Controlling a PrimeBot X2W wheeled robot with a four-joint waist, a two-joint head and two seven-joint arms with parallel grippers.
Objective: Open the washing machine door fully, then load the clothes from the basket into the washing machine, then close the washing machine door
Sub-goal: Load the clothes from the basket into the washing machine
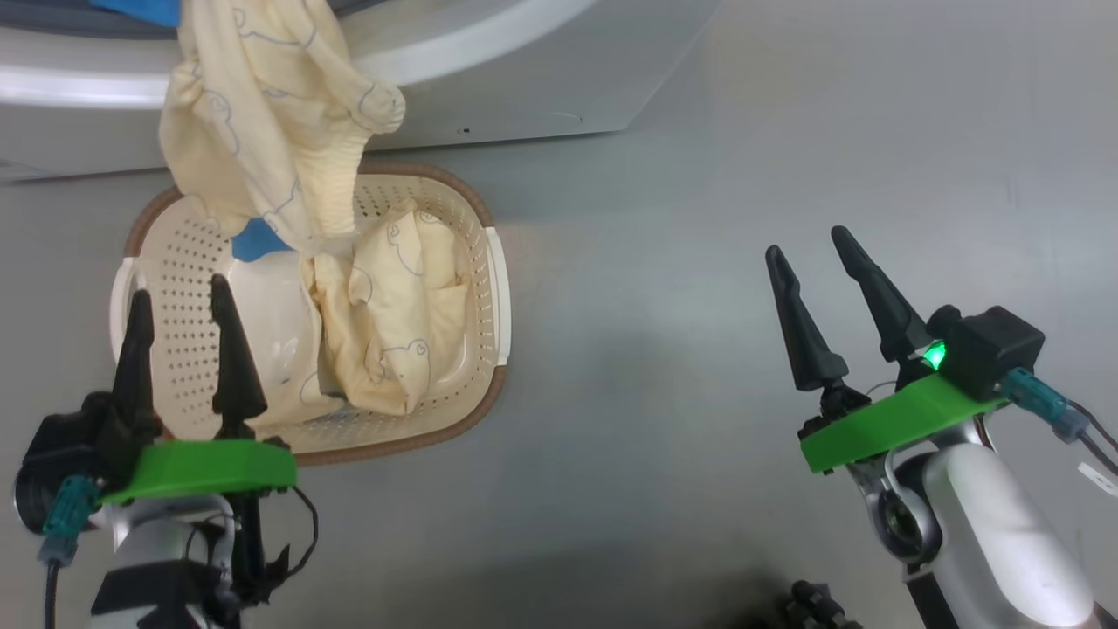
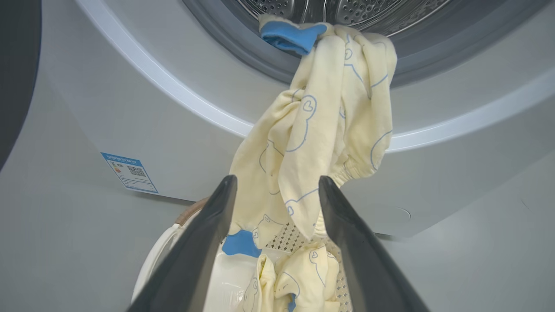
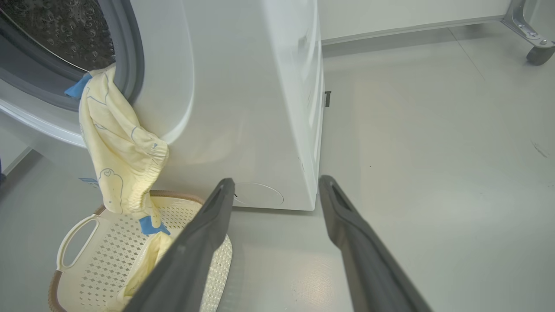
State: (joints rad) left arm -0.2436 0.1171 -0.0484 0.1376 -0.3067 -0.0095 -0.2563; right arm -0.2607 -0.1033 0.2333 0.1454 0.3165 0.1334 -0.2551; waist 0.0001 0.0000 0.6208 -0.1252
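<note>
Basket [image 1: 175,253] on floor [image 1: 699,131] holds cream clothes [image 1: 393,323]; one garment [image 2: 312,130] hangs from washing machine [image 2: 173,130] mouth into it — left fingers [image 1: 231,367] & right fingers [image 1: 799,323] spread apart, empty.

Left tool [image 1: 179,289] and right tool [image 1: 808,243], both empty, fingers wide apart.

Floor [image 1: 699,218]: smooth pale grey, glossy, with soft reflections and a faint dark scuff in the right wrist view. Standing on it: a white front-loading washing machine [image 1: 489,96], base flat on the floor, and a cream perforated basket [image 1: 179,288] with brown rim and white side handles, set just before the machine's lower front; whether the two touch cannot be told. Also a dark caster [image 3: 537,54] under a metal frame, well apart from the machine, near the far wall.
</note>
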